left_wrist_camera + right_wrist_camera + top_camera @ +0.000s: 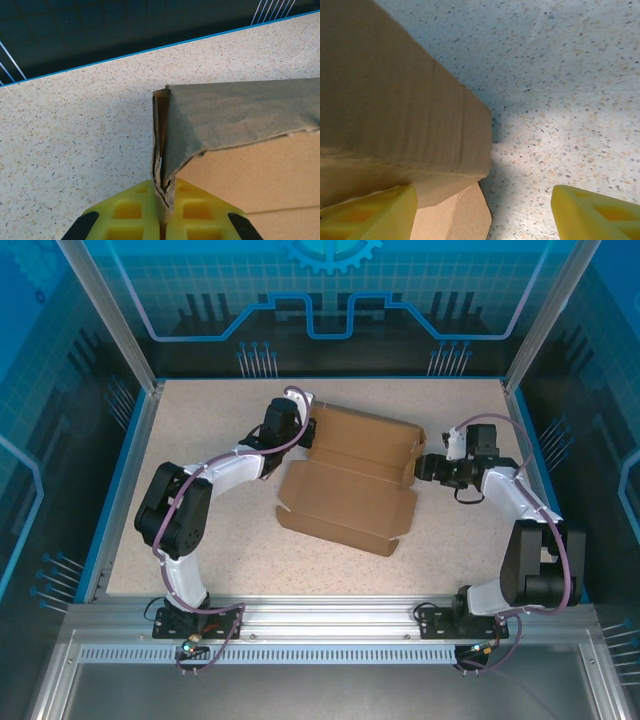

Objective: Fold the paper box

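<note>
Left jaws tight on paper box [350,490], right jaws apart, speckled tabletop [200,420], blue walls [420,280]

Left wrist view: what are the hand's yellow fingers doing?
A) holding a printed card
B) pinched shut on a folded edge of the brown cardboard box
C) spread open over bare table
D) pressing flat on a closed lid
B: the left hand has its yellow fingers closed together on an upright doubled edge of the plain brown cardboard box.
</note>
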Controlling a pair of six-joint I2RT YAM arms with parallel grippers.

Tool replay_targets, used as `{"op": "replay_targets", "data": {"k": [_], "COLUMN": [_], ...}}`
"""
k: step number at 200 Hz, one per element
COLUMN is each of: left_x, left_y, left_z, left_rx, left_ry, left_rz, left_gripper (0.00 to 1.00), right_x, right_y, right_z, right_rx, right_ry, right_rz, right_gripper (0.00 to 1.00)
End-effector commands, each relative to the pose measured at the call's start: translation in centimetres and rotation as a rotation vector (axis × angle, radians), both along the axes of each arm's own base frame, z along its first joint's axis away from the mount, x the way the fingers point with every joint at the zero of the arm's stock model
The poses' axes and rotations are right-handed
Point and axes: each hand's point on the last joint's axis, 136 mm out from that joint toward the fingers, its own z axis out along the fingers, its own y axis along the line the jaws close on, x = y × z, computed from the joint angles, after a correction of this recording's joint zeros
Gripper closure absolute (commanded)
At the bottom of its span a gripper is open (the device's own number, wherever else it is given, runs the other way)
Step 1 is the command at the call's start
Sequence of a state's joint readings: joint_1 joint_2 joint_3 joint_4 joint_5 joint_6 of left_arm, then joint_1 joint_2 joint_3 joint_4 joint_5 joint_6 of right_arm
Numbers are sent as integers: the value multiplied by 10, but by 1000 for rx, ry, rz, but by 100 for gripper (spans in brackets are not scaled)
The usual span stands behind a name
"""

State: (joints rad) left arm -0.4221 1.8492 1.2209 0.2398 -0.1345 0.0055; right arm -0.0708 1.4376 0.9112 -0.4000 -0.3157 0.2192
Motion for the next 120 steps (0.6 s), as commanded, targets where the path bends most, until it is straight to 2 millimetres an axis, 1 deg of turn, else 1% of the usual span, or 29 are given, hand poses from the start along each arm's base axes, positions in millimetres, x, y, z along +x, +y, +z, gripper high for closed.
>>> {"op": "replay_targets", "data": {"k": [1,47,72,101,120], "left_x": [-1,-3,-3,-3,-2], "left_y": [-7,-5,-4,-5,-5], "left_z": [22,20,21,22,24], "left_rx": [-27,-18,-15,-14,-16], "left_ry": [-42,-41,-45,-45,-47], "left_rz": [-24,-20,-22,-24,-24], "left_gripper": [100,100,100,100,100], "right_x": [0,22,29,33,38], "right_y": [10,20,29,40,43], "right_z": [7,27,36,38,38], "right_rx": [19,24,36,0,-11], "right_ry": [-26,-142,-205,-258,-284], "right_rz": [39,114,167,229,240], "right_gripper": [29,34,37,39,41]}}
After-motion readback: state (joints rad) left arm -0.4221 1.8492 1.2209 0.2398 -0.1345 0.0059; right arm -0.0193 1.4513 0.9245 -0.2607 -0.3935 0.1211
